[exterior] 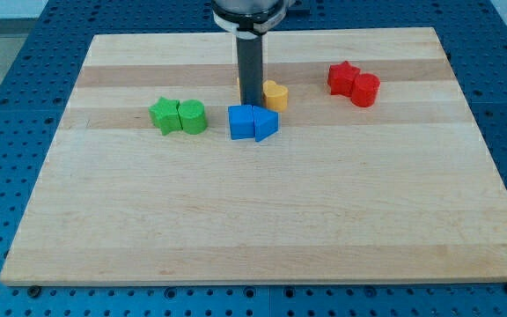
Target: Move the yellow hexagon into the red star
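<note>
A yellow block (pixel 275 94) lies just right of my rod near the board's top centre; its exact shape is hard to make out. A sliver of a second yellow block (pixel 239 86) shows at the rod's left edge, mostly hidden behind it. The red star (pixel 343 77) sits at the upper right, touching a rounded red block (pixel 365 90) on its right. My tip (pixel 251 106) is down on the board between the two yellow blocks, just above the blue pair. It is well left of the red star.
A blue cube (pixel 242 121) and a blue triangle (pixel 267 125) touch each other right below my tip. A green star (pixel 163 115) and a green cylinder (pixel 193 116) sit together at the left. The wooden board (pixel 253 220) lies on a blue perforated table.
</note>
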Available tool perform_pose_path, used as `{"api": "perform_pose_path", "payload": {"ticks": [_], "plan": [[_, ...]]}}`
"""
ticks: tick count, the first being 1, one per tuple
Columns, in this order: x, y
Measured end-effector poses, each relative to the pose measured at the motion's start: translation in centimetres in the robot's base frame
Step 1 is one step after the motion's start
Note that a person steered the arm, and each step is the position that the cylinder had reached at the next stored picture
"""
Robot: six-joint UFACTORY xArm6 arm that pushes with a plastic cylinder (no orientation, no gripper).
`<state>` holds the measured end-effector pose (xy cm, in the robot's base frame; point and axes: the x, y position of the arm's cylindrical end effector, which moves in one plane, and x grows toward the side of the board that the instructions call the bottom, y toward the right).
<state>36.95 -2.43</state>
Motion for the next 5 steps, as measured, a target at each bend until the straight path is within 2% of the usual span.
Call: {"api": "perform_pose_path", "payload": {"ticks": [2, 3, 5], "plan": [[-0.9, -3.5], [-4.6, -3.2], [-4.8, 0.6]]}}
